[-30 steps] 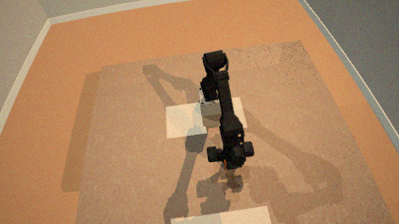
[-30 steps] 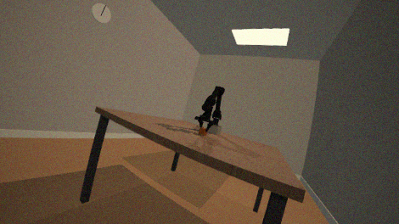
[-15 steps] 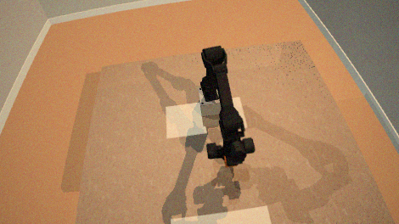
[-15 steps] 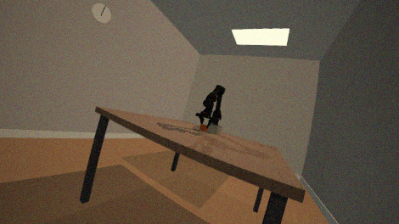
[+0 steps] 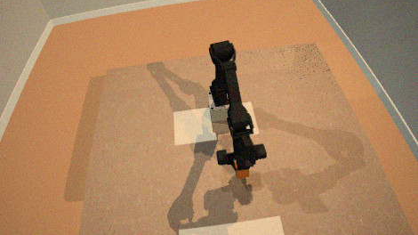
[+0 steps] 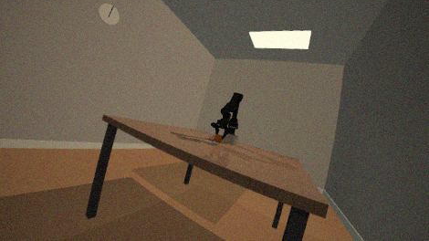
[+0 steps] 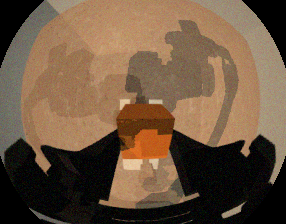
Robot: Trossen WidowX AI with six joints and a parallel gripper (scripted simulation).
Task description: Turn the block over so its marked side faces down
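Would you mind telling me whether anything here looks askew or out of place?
Nothing looks spilled or damaged. The orange block is clamped in the gripper and sits tilted in the wrist view, showing a darker face above a brighter one, which fits a turn under way. Whether it touches the table cannot be told.
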